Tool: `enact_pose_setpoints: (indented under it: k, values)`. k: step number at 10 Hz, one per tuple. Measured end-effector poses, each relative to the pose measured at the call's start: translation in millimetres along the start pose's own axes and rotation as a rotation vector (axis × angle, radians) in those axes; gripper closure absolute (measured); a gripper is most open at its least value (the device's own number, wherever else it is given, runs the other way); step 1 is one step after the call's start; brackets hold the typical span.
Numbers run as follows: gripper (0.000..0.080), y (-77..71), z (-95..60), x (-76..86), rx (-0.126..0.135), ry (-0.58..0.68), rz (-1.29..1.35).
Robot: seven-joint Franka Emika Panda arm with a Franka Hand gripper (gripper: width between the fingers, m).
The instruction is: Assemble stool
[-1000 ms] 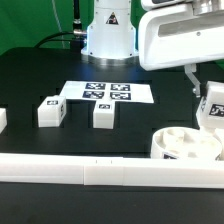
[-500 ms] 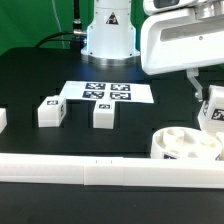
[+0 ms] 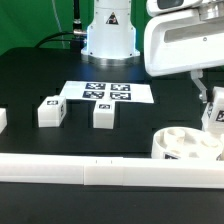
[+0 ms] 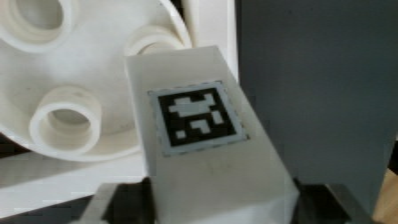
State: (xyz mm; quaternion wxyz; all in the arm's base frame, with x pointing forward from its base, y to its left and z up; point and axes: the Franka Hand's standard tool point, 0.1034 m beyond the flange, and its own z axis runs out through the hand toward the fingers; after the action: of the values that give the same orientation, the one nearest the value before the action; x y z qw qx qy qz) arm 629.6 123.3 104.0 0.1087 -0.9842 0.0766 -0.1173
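In the exterior view my gripper [image 3: 209, 104] is closed on the held leg [image 3: 214, 116], which hangs slightly tilted. The seat [image 3: 183, 143] lies just below the tool and a little to one side, apart from the leg as far as I can tell. A loose leg [image 3: 49, 111] and a second loose leg [image 3: 103, 113] stand well apart from the tool, near the marker board [image 3: 100, 92]. The border rail [image 3: 100, 172] runs just beside the seat, on the side away from the tool. If I descend with the leg tilted, I expect it to land on the seat's rim instead of a hole and shove the seat against the rail.

In the wrist view the fingers [image 4: 125, 200] press both sides of the leg's near end, and its tagged face points toward the camera. Two sockets are visible beside the leg, and another is partly hidden by its tip, so the leg looks offset. The far end hides whatever lies beneath it, so I can't tell how well it's aligned. Pushing down while off-centre could twist the leg in my grip or jam it crooked.
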Motion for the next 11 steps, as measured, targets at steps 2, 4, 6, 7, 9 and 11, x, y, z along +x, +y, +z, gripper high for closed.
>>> enact_pose_setpoints:
  k: [2,4,6,7,9,11]
  values:
    - [0.0436,1.3,3.1,-2.3,-0.002,0.008,0.0]
    - [0.0436,0.3,4.3,-3.2,-0.002,0.013,-0.002]
    - [0.0436,-0.1,6.6,-4.3,-0.003,0.022,-0.004]
    - [0.0436,0.3,8.3,-6.3,-0.004,0.031,-0.006]
    - [0.0436,3.2,9.8,-7.7,-0.008,0.068,-0.01]
    - [0.0436,4.2,11.0,-9.3,-0.009,0.094,-0.012]
